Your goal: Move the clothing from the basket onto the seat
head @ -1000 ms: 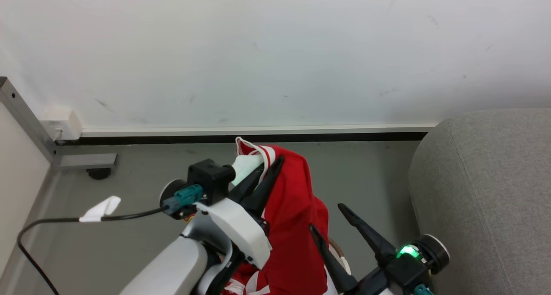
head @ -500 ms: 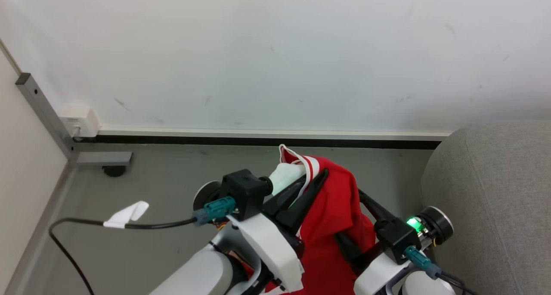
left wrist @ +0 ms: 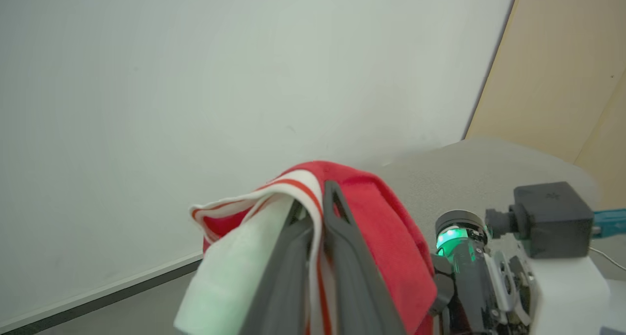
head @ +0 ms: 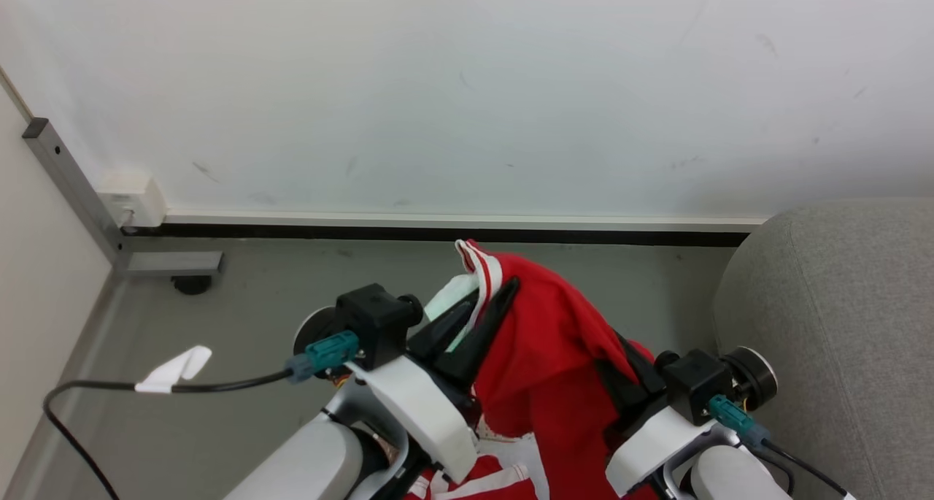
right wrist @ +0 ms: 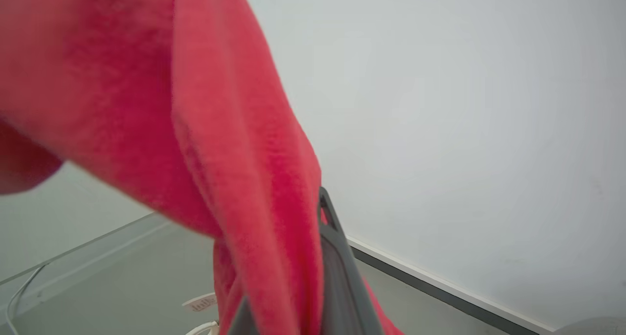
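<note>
A red garment of the clothing (head: 540, 332) with a white-striped collar hangs in the air between my two arms, above the grey floor. My left gripper (head: 487, 295) is shut on its striped collar, fingers pointing up toward the wall; the left wrist view shows the cloth (left wrist: 386, 212) draped over my left gripper (left wrist: 315, 203). My right gripper (head: 620, 358) is shut on the garment's right side, its fingers mostly covered by cloth. In the right wrist view the red fabric (right wrist: 220, 105) falls over my right gripper (right wrist: 305, 217). The grey seat (head: 839, 303) stands close at the right. The basket is mostly hidden below the garment.
A white wall with a dark baseboard (head: 438, 231) runs across the back. At the left stand a metal frame leg with a caster (head: 191, 284) and a wall box (head: 131, 197). A black cable with a white tag (head: 174, 368) trails from my left wrist.
My right gripper came in from the right with open fingers and has shut on the red garment. The left gripper kept its hold on the collar. The head camera has shifted slightly.
</note>
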Robot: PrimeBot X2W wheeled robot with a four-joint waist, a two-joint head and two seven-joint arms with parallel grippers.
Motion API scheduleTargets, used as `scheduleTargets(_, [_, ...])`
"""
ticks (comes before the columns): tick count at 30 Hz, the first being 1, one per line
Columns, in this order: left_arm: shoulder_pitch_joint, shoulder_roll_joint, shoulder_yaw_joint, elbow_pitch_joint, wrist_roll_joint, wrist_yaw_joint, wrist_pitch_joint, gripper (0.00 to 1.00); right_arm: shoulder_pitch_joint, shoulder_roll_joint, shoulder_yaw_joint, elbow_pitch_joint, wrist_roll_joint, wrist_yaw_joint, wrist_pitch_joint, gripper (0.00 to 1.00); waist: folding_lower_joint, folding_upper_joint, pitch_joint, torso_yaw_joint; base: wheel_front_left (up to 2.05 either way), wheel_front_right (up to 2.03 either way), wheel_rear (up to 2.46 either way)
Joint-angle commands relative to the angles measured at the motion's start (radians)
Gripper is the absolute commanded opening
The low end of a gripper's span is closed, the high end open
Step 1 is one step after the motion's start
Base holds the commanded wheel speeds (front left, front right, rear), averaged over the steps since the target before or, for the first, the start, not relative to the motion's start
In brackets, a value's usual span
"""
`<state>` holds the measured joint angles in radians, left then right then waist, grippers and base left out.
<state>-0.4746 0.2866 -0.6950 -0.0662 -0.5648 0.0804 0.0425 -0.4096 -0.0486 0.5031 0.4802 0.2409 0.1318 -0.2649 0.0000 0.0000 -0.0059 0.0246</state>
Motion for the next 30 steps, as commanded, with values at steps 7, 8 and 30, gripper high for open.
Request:
scheduleTargets(7, [0.051, 0.013, 0.005, 0.059, 0.013, 0.015, -0.056, 1.00, -0.036, -0.003, -0.059, 0.008, 0.021, -0.002, 0.001, 0.00, 0.0000, 0.0000, 0.001, -0.005, 0.00, 0.00, 0.00])
scheduleTargets(8, [0.058, 0.015, 0.002, 0.069, 0.013, 0.013, -0.062, 1.00, -0.038, -0.003, -0.069, 0.011, 0.016, -0.002, 0.001, 0.00, 0.0000, 0.0000, 0.001, -0.006, 0.00, 0.00, 0.00])
scheduleTargets(30, [0.090, 0.002, -0.023, 0.155, -0.004, 0.003, -0.115, 1.00, -0.019, -0.003, -0.190, -0.044, -0.023, -0.002, 0.000, 0.00, 0.0000, 0.0000, 0.008, -0.096, 0.00, 0.00, 0.00])
